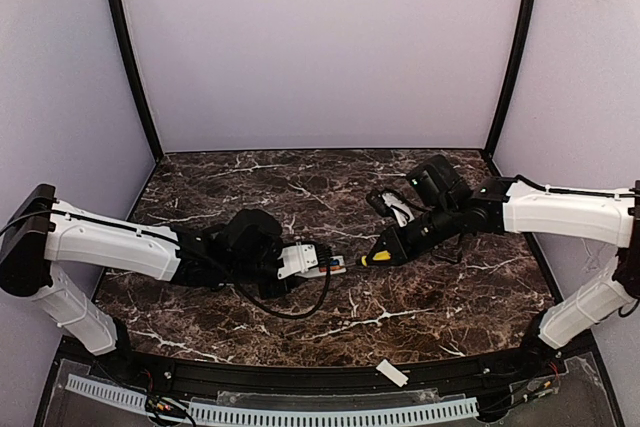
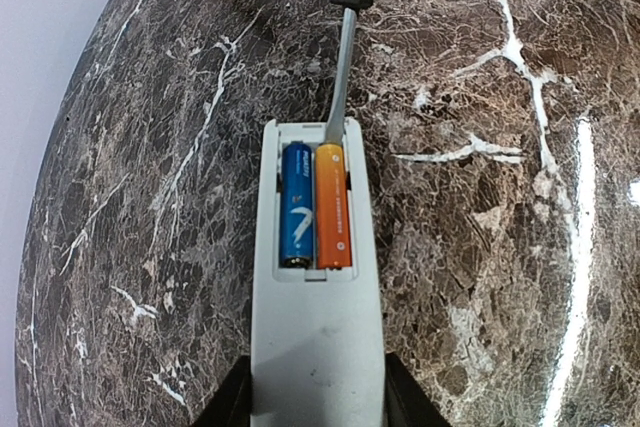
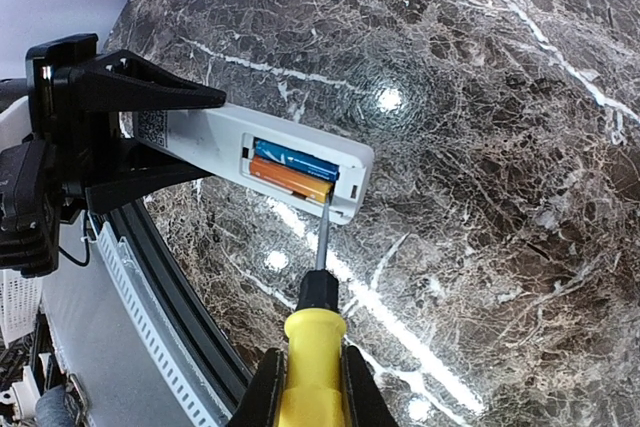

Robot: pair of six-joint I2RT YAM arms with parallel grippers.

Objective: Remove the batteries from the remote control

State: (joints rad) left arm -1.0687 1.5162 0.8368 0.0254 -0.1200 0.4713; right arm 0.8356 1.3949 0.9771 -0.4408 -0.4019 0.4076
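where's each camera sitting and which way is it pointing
Top external: above and behind the arms, looking down at the marble table; both arms show, left gripper and right gripper facing each other mid-table.
Left wrist: looks out along its own fingers at the remote control that they clamp.
Right wrist: looks along the screwdriver that its fingers hold; the left gripper shows too.
Shared: both wrist views show the batteries and the screwdriver tip at the orange one's end.
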